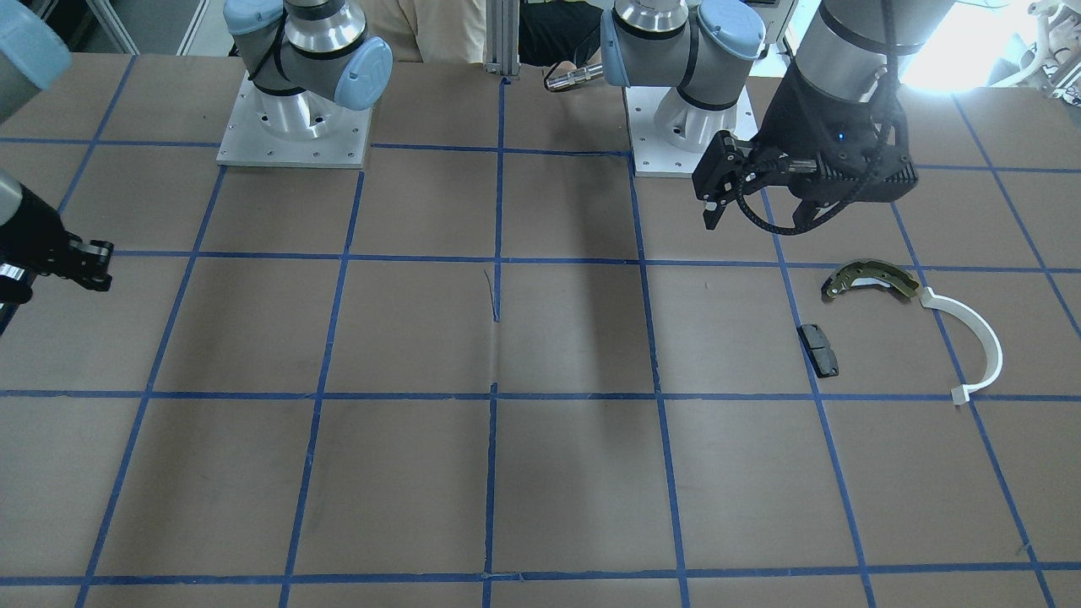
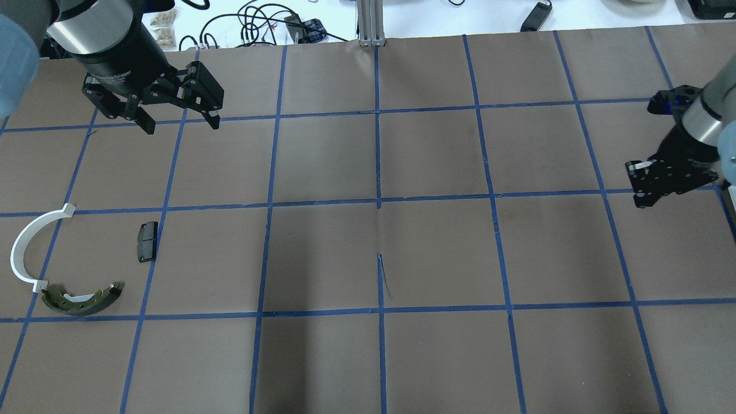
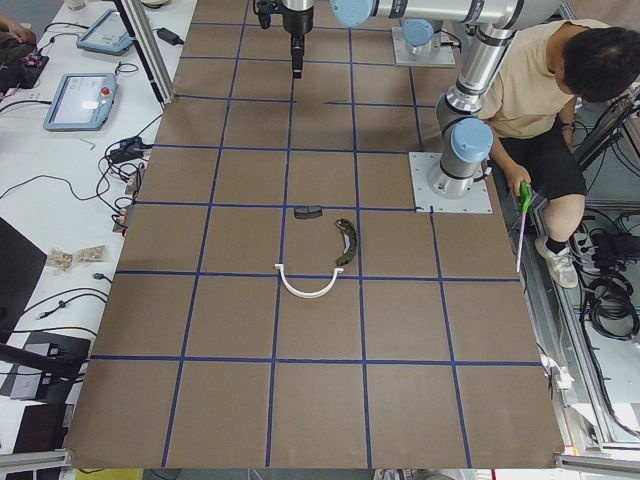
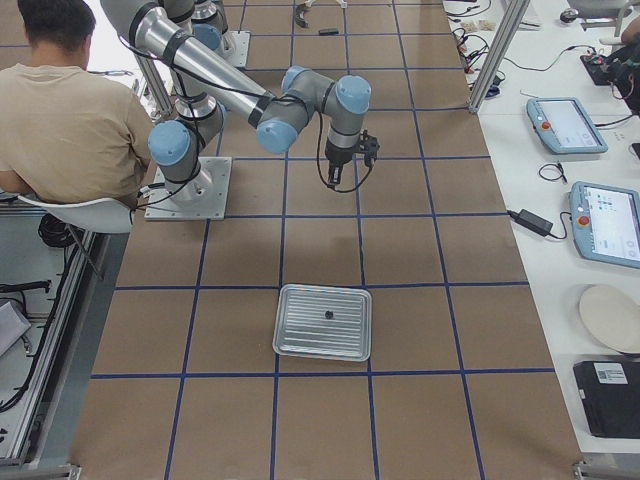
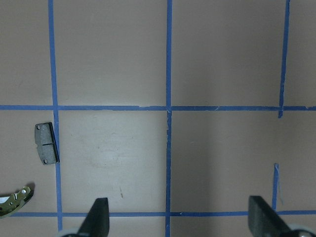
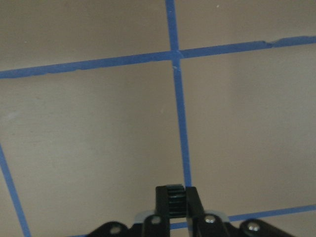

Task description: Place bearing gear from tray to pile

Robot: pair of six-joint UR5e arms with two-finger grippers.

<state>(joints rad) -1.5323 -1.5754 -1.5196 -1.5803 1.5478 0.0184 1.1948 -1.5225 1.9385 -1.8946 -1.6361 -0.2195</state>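
Bearing gear (image 6: 176,198) is clamped between right fingers (image 6: 161,202); left fingers (image 5: 98,217) spread wide.

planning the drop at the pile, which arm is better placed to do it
Right, probably: the right gripper is shut on the bearing gear, while the left gripper, though nearer the pile, is open and empty.

Bright, even overhead light. Soft, broad shadow bands run down the table (image 2: 299,259) centre. Blown-out glare at far right of the front-facing view. Right wrist view is soft, with the right tool (image 6: 177,200) blurred at the near edge.
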